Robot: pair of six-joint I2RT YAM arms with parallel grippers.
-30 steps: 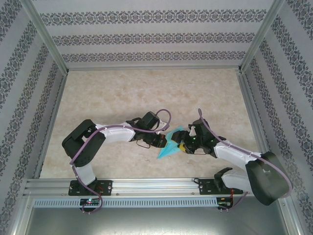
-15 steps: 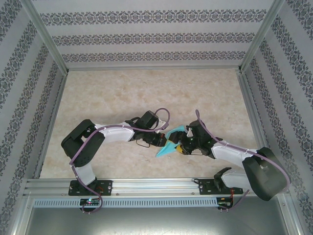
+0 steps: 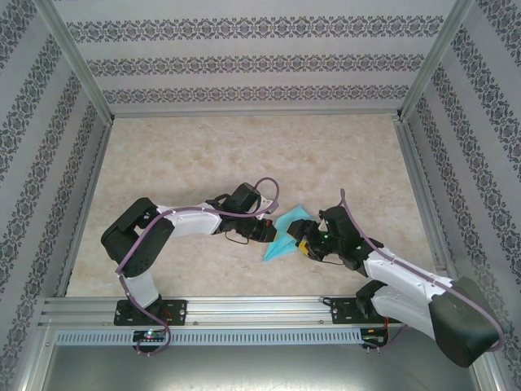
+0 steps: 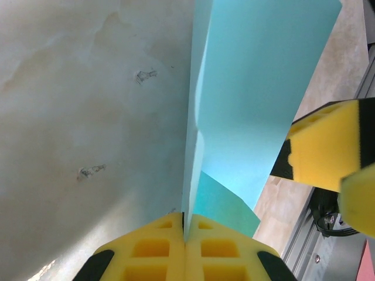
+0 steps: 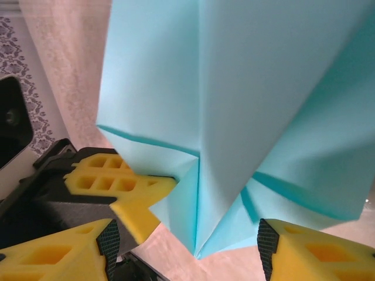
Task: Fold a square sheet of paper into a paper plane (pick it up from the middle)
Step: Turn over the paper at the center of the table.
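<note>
I log: left pincer [image 4: 185, 234] clamped on paper plane [image 4: 258, 88] at folded edge. Right pincer [image 5: 188, 241] spread wide, fingers either side of plane. Marbled surface [image 3: 203, 155] beneath plane.

The paper plane [image 3: 286, 235] is thin, smooth paper, not shiny, with sharp folds. The left gripper [image 4: 184, 228], pinching the plane, has yellow fingers [image 4: 152, 252] that look like dull plastic with square holes. The right gripper [image 5: 187, 246], spread wide around the plane, has the same yellow fingers [image 5: 319, 257], with black ridged pads. Under the plane, the table [image 3: 203, 155] looks like smooth stone, a little shiny. Below the plane in the top view, the rails [image 3: 244, 309] are grey grooved metal.
</note>
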